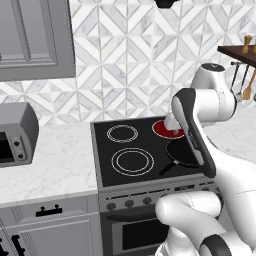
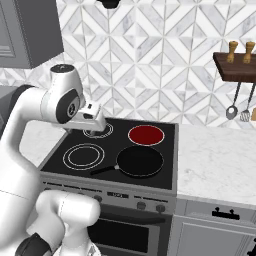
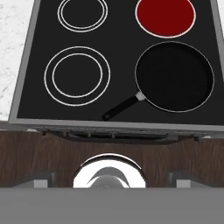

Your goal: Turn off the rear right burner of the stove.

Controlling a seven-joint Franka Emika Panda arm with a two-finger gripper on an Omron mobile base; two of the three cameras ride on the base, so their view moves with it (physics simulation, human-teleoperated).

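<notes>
The black glass stove (image 1: 135, 150) with a grey metal front panel sits in the middle of the left base view, between white marble counter (image 1: 50, 160) stretches. Its rear right burner (image 1: 165, 128), a solid red glowing disc, lies just right of centre in that view, partly behind the white arm; in the right base view it is at the centre (image 2: 146, 134), and in the hand view it fills the upper right (image 3: 165, 16). Just in front of it a round black frying pan (image 2: 140, 161) rests on the front right zone, its dark handle pointing toward the lower left of the frame. The two left zones show as thin white rings, the front one (image 3: 77, 75) a larger double ring. A row of small dark knobs (image 1: 129, 203) runs along the front panel in the lower centre of the left base view. The gripper (image 3: 109, 178) shows its two dark finger tips wide apart at the bottom of the hand view, released and holding nothing, above the stove's front edge. A grey boxy microwave (image 1: 17, 135) stands at the left edge of the left base view. A dark wooden shelf (image 2: 235, 65) with hanging metal utensils occupies the upper right of the right base view.
</notes>
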